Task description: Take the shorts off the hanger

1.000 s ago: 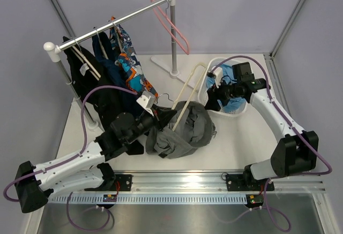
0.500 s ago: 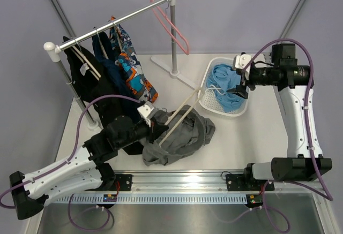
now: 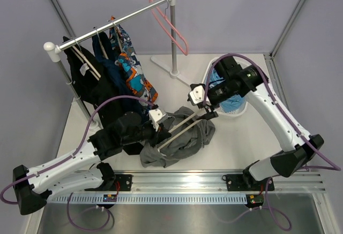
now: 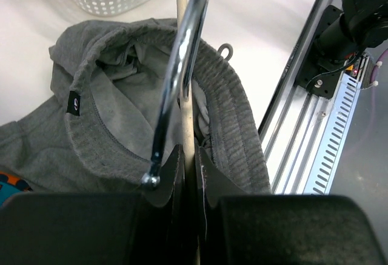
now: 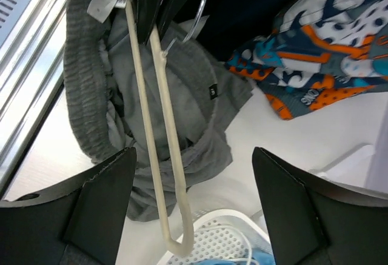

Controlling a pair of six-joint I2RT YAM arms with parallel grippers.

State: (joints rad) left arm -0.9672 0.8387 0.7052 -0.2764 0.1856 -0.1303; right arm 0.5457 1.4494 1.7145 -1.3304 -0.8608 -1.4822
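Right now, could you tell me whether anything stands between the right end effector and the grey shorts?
Only the cream hanger, held by the left end effector: its two bars cross the grey cloth shorts below the open right end effector. Nothing else visible.

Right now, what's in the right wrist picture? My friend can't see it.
The right gripper, open, hovers above a cream hanger lying across grey shorts. The left gripper pinches the hanger's top end, and a white basket peeks in at the bottom edge.
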